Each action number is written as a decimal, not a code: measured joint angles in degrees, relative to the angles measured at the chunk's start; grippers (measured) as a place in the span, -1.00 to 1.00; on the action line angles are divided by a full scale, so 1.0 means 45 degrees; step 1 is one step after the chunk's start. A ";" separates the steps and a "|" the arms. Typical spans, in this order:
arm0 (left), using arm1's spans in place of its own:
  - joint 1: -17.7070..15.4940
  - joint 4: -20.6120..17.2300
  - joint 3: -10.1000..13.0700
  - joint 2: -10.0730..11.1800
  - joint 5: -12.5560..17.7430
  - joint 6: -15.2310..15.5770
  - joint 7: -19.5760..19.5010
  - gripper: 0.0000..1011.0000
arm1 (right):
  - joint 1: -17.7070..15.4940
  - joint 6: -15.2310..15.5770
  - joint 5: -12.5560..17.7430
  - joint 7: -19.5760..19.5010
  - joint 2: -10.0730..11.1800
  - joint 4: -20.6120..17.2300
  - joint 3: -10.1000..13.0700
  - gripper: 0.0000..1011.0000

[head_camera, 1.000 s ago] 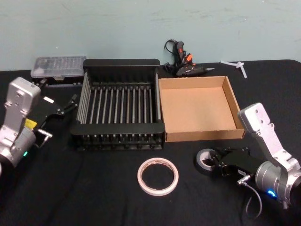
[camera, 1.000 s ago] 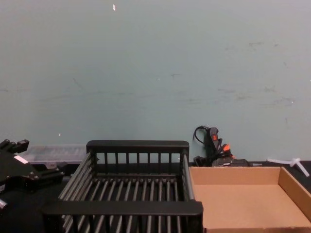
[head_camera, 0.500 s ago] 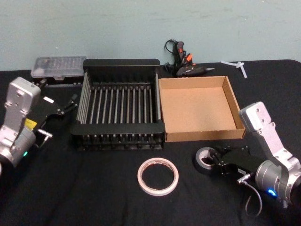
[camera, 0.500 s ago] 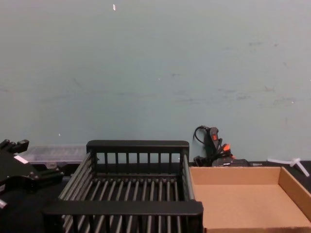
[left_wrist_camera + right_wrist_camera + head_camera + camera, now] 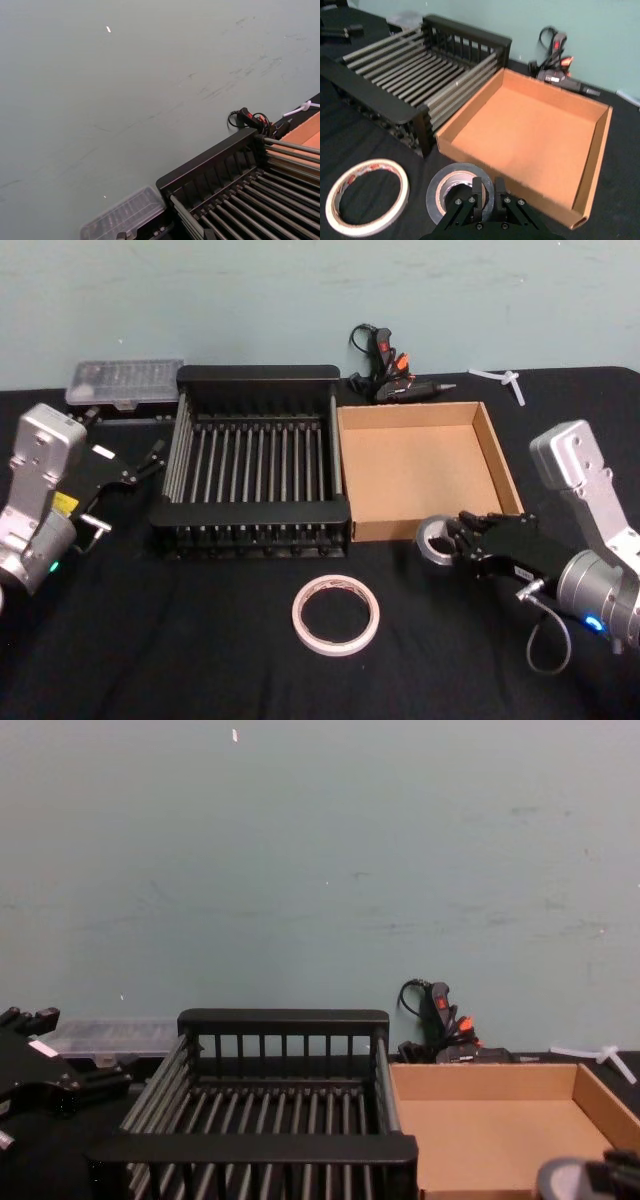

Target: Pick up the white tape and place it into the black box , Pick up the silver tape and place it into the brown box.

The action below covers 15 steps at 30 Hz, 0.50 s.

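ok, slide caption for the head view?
Right gripper lifts the grey tape toward the cardboard box; white tape waits on the table.

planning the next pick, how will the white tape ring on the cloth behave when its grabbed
The white tape is a wide, thin-walled ring, so it probably weighs little and may flex if squeezed across. It lies flat on the table, so it is unlikely to roll until tipped on edge. Gripping one wall seems safest.

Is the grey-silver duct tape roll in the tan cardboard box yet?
No. The grey-silver roll hangs in the right gripper, just outside the tan cardboard box's near wall.
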 joint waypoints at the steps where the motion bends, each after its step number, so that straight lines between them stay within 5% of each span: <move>1: 0.0000 0.0000 0.0000 0.0000 0.0000 0.0000 0.0000 0.98 | 0.0000 0.0000 0.0000 0.0000 0.0000 0.0000 0.0000 -0.71; 15: 0.0000 0.0000 0.0000 0.0000 0.0000 0.0000 0.0000 0.98 | 0.1032 -0.0780 -0.0362 0.0052 -0.0080 0.0212 0.0359 -0.71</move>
